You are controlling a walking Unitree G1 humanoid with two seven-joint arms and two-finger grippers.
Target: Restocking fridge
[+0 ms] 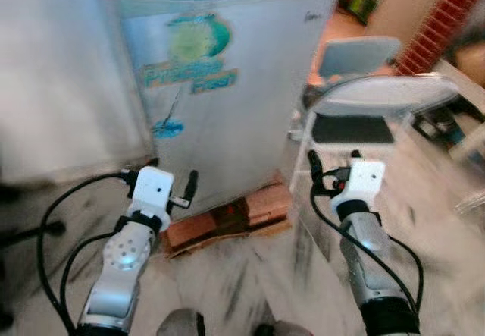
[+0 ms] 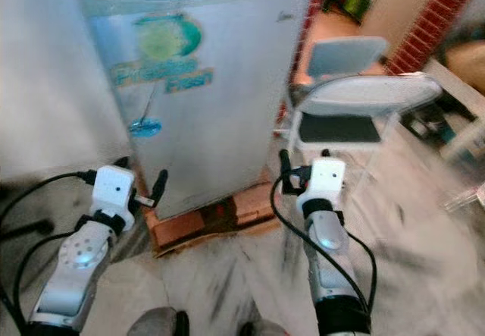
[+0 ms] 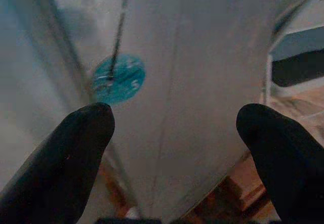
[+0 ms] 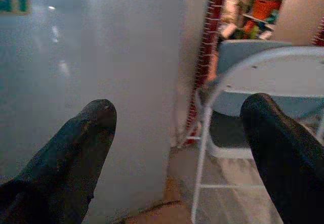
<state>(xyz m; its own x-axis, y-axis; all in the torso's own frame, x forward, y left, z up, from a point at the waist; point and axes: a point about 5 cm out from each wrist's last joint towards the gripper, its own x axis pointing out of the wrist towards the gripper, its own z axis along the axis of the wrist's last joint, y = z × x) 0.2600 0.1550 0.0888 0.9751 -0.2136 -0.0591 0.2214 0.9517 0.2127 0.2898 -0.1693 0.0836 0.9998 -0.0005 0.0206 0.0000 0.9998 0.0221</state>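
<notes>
Both your left gripper (image 1: 173, 186) and right gripper (image 1: 333, 171) have wide, empty fingers; the chair (image 1: 379, 93) near the closed fridge (image 1: 227, 86) could snag your right arm.

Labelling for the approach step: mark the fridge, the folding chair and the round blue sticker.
fridge (image 1: 242, 108), left eye view, bare middle of its closed door.
folding chair (image 1: 352, 129), left eye view, on the dark seat.
round blue sticker (image 3: 119, 78), left wrist view, centre of the sticker on the fridge door.
</notes>
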